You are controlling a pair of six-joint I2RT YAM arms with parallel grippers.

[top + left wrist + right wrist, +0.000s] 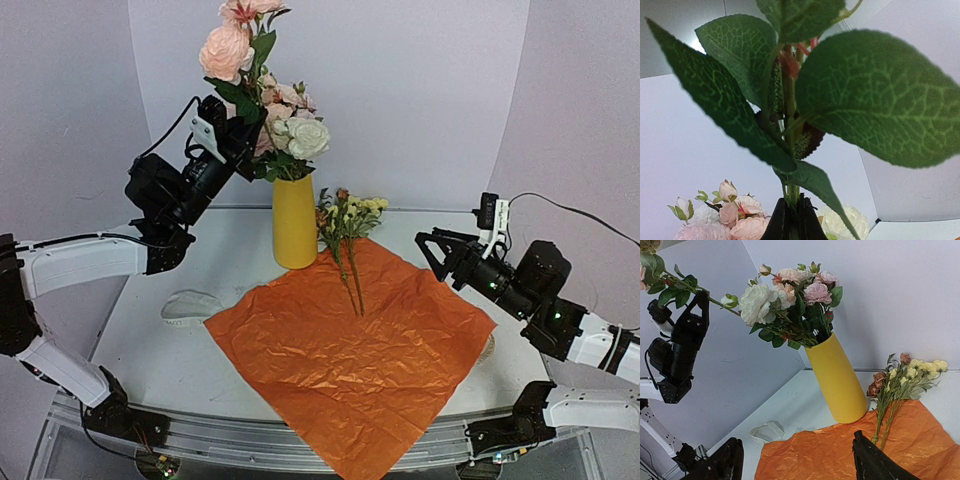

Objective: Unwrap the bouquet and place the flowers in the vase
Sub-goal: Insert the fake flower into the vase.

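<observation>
The vase is stood upright on the table, just beside the far corner of the unfolded orange paper. A bunch of white and pink roses is contained in it. The flowers are laid on the paper just right of the vase, blooms pointed away from the arms. The left gripper is clenched on a leafy rose stem, raised beside the rose bunch. The right gripper is held released near the paper's right edge, with nothing grasped. A pale ribbon is laid left of the paper.

Flowers on paper, right of vase — roses in vase.
</observation>
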